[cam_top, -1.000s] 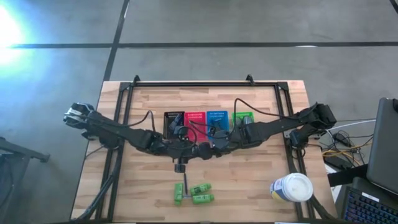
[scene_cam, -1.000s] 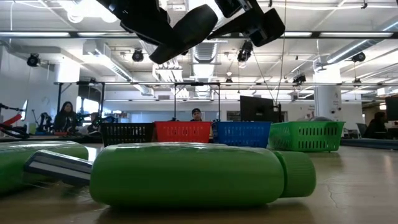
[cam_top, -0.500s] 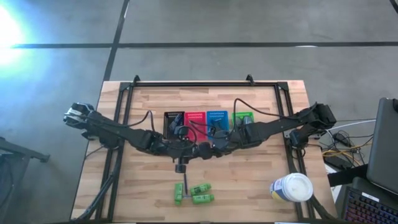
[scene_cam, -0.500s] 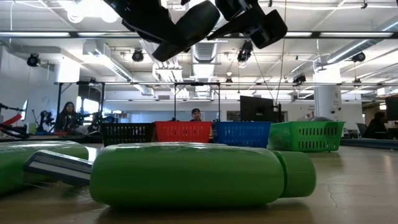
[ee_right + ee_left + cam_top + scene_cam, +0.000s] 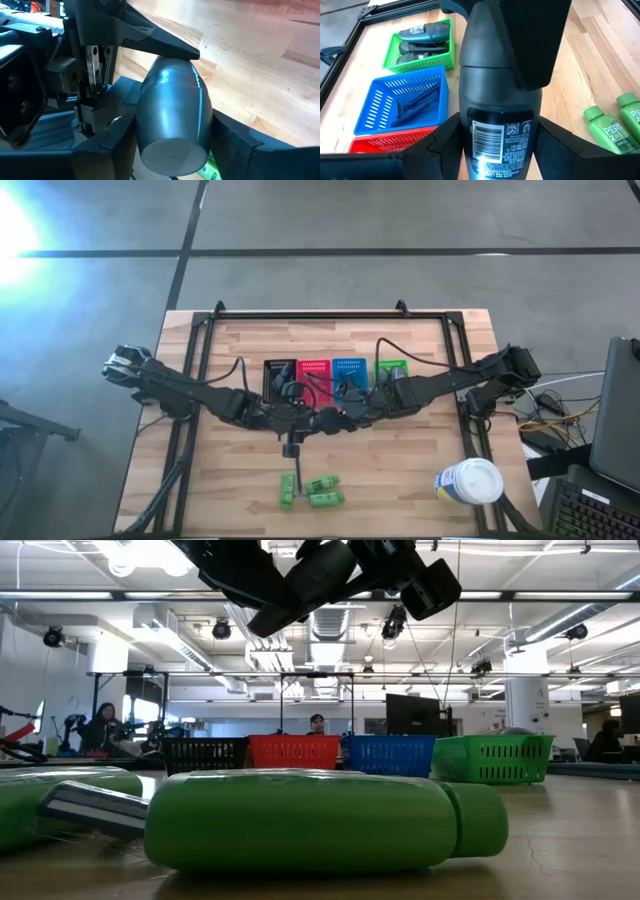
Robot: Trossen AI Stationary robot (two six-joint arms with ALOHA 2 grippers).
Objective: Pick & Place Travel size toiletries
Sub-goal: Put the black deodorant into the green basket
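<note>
A dark grey oval container (image 5: 308,582) hangs tilted high over the table's middle, held between both grippers. My left gripper (image 5: 497,137) is shut on its barcode-label end, my right gripper (image 5: 172,142) on its other, rounded end; in the high view they meet at the left gripper (image 5: 290,423) and the right gripper (image 5: 326,422). Three bright green bottles (image 5: 322,483) and a thin stick piece (image 5: 297,478) lie flat near the table's near edge. One green bottle (image 5: 300,820) lies on its side close to the low camera. My left gripper pinches the container's labelled end (image 5: 497,150) between its two fingers (image 5: 447,142), one on each side. The container is lifted clear of the table. My right gripper pinches the container's smooth rounded end (image 5: 172,120) between its two fingers (image 5: 117,137), coming from the side opposite my left gripper. The container is held in the air, tilted.
Four mesh baskets stand in a row beyond the grippers: black (image 5: 279,373), red (image 5: 313,369), blue (image 5: 402,105) with dark sticks inside, green (image 5: 422,42) with dark oval containers inside. A large white canister (image 5: 468,480) stands at the near right corner. Bare wood lies left and right.
In the low view the held container and both grippers have barely moved. The green bottles on the table have stayed where they were.
</note>
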